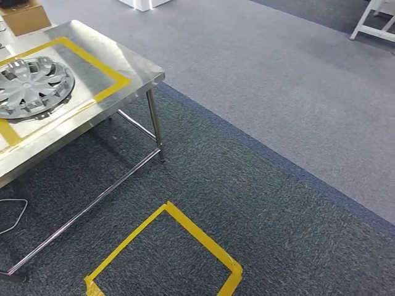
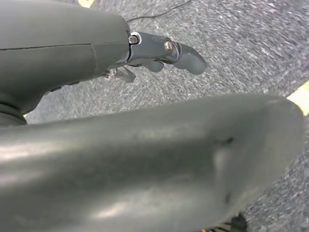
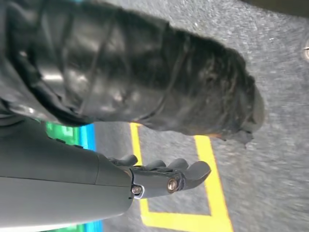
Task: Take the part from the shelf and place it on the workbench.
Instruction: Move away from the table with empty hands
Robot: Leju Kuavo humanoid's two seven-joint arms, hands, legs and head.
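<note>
The wheel cover [image 1: 33,86] lies on the workbench [image 1: 135,65]. Both left hand [image 2: 160,53] and right hand [image 3: 164,176] seem empty, fingers straight, above carpet.

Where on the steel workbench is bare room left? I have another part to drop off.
Inside the yellow tape, the bare steel right of the hubcap toward the table's corner. The left end is crowded: the hubcap fills it, a cardboard box behind.
</note>
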